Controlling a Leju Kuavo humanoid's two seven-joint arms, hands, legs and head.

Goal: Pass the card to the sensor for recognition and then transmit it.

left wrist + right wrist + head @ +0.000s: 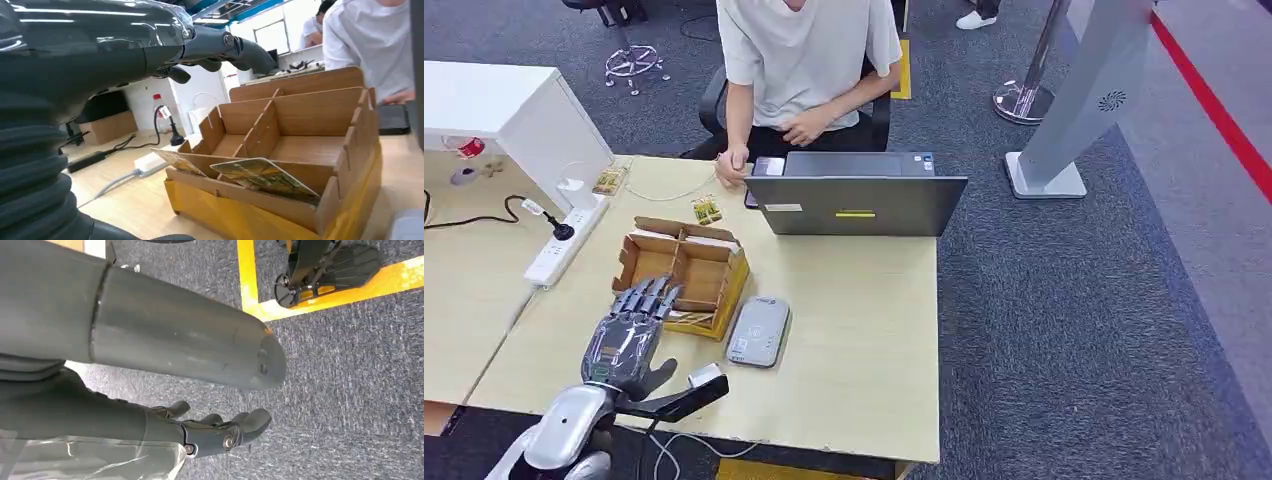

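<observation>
Wooden desk (864, 330): left hand (629, 335), empty and spread, hovers over the box (686, 272). Card (262, 178) leans in the front slot; thin, stiff, slick, probably best pinched at its raised edge. Reader (758, 331) alongside. Right hand (220, 432) hangs loosely open.

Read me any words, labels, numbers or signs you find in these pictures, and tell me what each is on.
No text is legible.
Open grey laptop: yellow sticker and white label on its lid, too small to read.
Flat grey card sensor: small markings, blurred.
Printed cards in the divided cardboard box: picture only, no readable words.
Grey leaning stand: a round logo, no letters.
</observation>
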